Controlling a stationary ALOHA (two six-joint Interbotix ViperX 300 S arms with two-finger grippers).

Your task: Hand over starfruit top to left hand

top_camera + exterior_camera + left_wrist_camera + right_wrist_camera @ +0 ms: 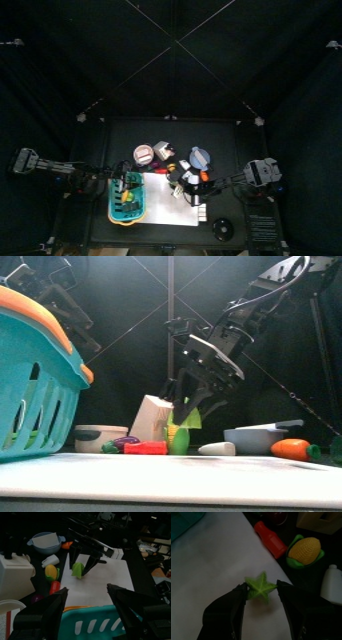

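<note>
The starfruit top (261, 588) is a small green star-shaped piece held above the white mat (211, 567). My right gripper (262, 586) is closed on the piece, with one jaw on each side of it, close to its points. The front view shows the same gripper (187, 406) holding the green piece (189, 418) above the mat. In the left wrist view the starfruit top (78, 569) stands between the right fingers (93, 562). My left gripper (90, 597) is open and holds nothing, hovering over the teal basket (100, 624) at the table's left.
Beside the starfruit are a corn cob (306, 551), a red piece (271, 539) and a white bottle (331, 584). A white knife block, a grey pot (261, 436) and an orange piece (291, 448) stand behind. The teal basket (124, 197) borders the mat's left.
</note>
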